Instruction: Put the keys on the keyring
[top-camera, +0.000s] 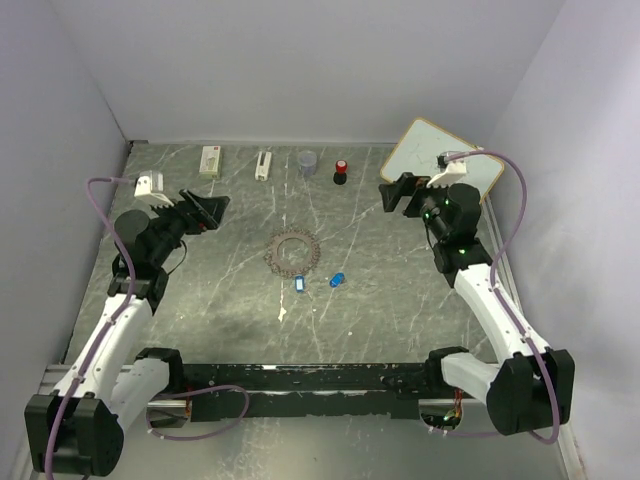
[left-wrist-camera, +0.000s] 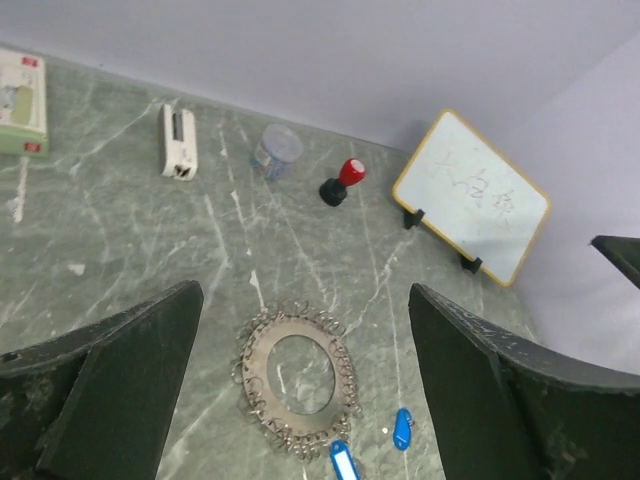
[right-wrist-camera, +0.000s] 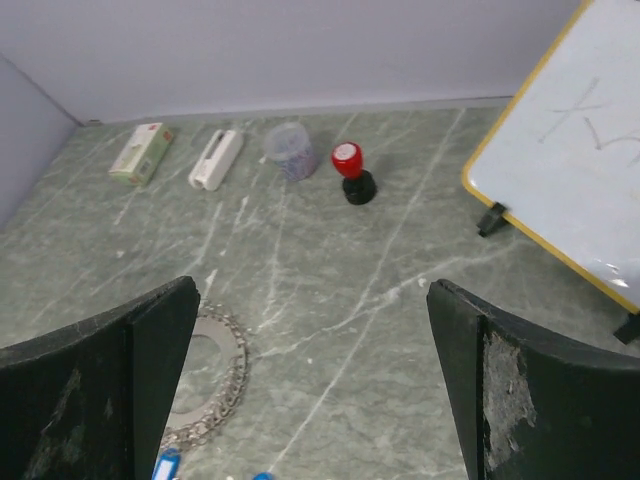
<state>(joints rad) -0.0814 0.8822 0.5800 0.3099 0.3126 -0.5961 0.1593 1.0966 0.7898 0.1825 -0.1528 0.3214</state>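
place: robotics lab cell | cues: bare white walls (top-camera: 300, 60); marbled table (top-camera: 400, 310); whiteboard (top-camera: 440, 160)

The right gripper (right-wrist-camera: 312, 300) holds its two dark fingers (right-wrist-camera: 100, 390) wide apart over the green marbled table (right-wrist-camera: 330, 250). Beside the left finger lies part of the keyring (right-wrist-camera: 220, 370), with slivers of the blue keys (right-wrist-camera: 166, 465) at the near edge. Along the far wall, from left to right, sit a green-and-white box (right-wrist-camera: 141, 153), a white oblong piece (right-wrist-camera: 216, 159), a clear cup (right-wrist-camera: 289, 150) and a red-and-black knob (right-wrist-camera: 352, 172), with a yellow-framed whiteboard (right-wrist-camera: 570, 170) at the far right.

No readable text; scribbles on whiteboard (left-wrist-camera: 470, 195), box (left-wrist-camera: 22, 100) label illegible.
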